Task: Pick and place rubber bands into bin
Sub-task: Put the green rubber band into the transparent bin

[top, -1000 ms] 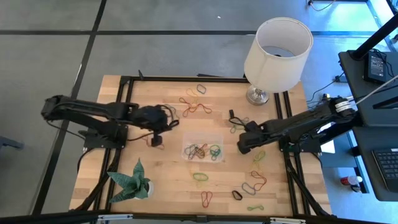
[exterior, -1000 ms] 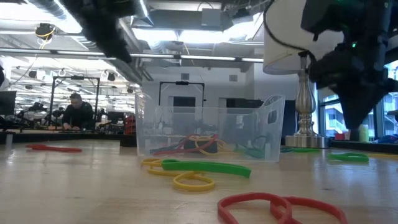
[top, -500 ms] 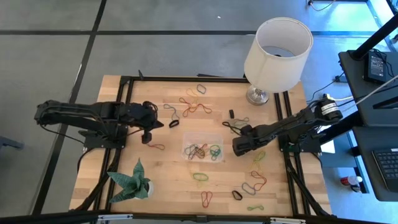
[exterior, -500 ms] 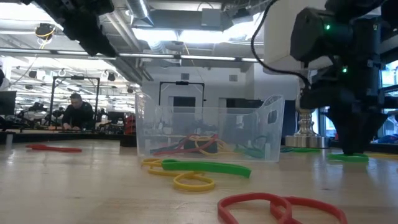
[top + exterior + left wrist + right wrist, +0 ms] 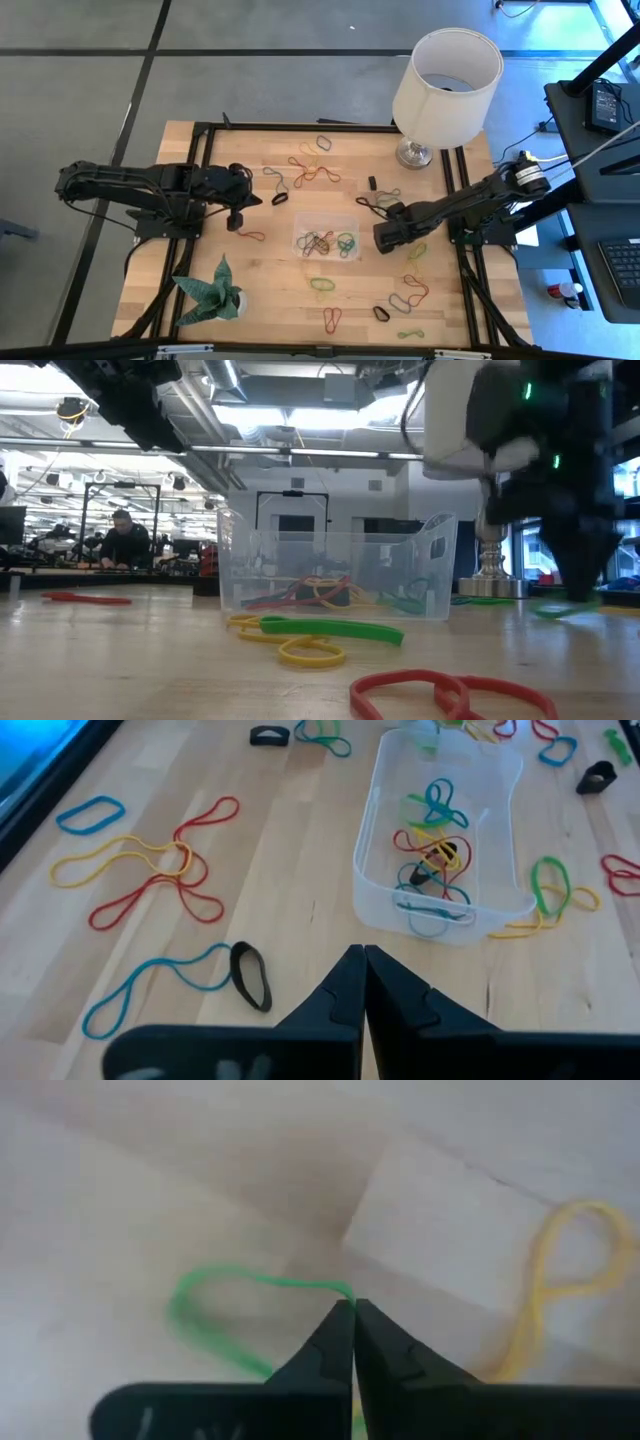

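Right at my right gripper (image 5: 353, 1308), closed fingertips pinch a green rubber band (image 5: 215, 1305) on the table (image 5: 270, 290); a yellow band (image 5: 560, 1280) lies beside it, the bin (image 5: 326, 236) just past, lamp (image 5: 445, 80) behind; my left gripper (image 5: 362, 960) hangs shut across the bin

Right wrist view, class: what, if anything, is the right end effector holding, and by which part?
The right end effector is shut on a green rubber band, pinching the thin strand at one end of its loop. The left end effector is shut and holds nothing.

Wooden table (image 5: 260, 290), scattered rubber bands (image 5: 313, 172), clear bin (image 5: 327, 240), lamp (image 5: 445, 80), potted plant (image 5: 212, 290)
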`<state>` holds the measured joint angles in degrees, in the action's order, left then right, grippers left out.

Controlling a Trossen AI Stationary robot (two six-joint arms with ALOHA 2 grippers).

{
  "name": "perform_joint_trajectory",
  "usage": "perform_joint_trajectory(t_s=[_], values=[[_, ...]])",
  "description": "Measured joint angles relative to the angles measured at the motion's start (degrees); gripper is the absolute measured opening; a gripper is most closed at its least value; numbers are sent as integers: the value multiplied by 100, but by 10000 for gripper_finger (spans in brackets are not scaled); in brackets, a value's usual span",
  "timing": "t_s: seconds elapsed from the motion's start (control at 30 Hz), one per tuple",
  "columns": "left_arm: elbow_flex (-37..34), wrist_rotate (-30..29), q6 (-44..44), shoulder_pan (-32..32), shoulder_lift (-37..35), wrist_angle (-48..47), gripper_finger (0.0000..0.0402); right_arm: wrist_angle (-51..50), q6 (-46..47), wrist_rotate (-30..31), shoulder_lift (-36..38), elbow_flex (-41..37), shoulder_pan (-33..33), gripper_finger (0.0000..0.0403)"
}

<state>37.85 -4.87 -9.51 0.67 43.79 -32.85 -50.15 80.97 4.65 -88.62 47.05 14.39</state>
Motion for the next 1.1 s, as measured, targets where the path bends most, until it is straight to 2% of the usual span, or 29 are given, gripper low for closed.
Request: perform_joint_trajectory(t_s=[0.17,0.27,0.4,0.5,0.7,0.8,1.1], values=[[0,1,-22,0,2,5,3,-1309,-16,766,98,1130,43,2],[0,1,-22,0,2,5,2,-1692,-36,1356,82,1930,115,2],[0,1,-22,0,2,5,1,-1720,-459,2130,-76,2845,146,1],[0,3,-22,0,2,5,3,-1516,-970,2425,-374,3389,123,1],[0,2,-22,0,2,5,2,-625,-2060,2476,-1300,4165,-75,0],[0,1,-22,0,2,7,3,-234,-2412,2312,-1786,4424,-194,0],[0,85,-22,-24,2,6,3,564,-2484,1639,-2718,4616,-379,0]])
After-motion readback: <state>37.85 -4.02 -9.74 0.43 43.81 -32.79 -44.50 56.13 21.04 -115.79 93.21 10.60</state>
